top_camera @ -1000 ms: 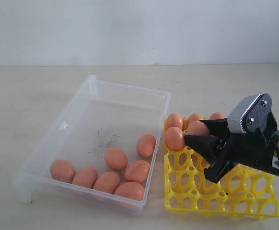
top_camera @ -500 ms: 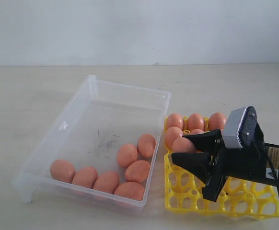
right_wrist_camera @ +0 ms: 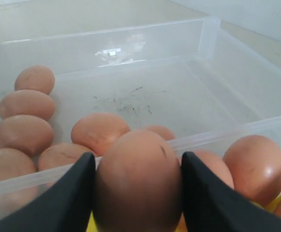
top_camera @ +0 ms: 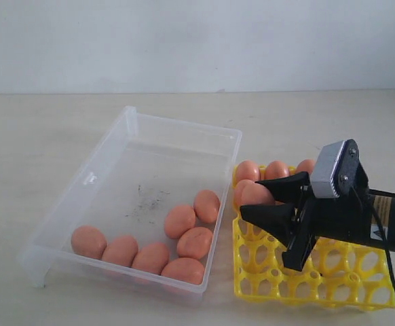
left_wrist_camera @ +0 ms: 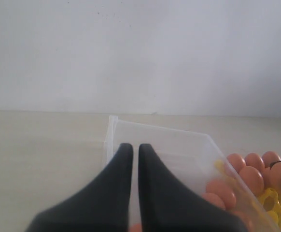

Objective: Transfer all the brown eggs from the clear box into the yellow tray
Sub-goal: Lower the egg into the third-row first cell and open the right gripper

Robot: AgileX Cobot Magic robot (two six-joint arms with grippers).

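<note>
My right gripper is shut on one of the brown eggs, held just above the left side of the yellow tray, behind the tray's bare front cups. In the right wrist view the egg fills the gap between the black fingers. Three eggs sit in the tray's back row, and another shows partly behind the held one. Several eggs lie in the near end of the clear box. My left gripper is shut and empty, facing the box from outside it.
The box and the tray stand side by side on a pale tabletop, the tray touching the box's right wall. A white wall rises behind the table. The far half of the box floor holds only dark specks.
My right gripper has carried the egg left and down over the tray, and the wrist has levelled out. One egg in the box rolled a little to the right.
</note>
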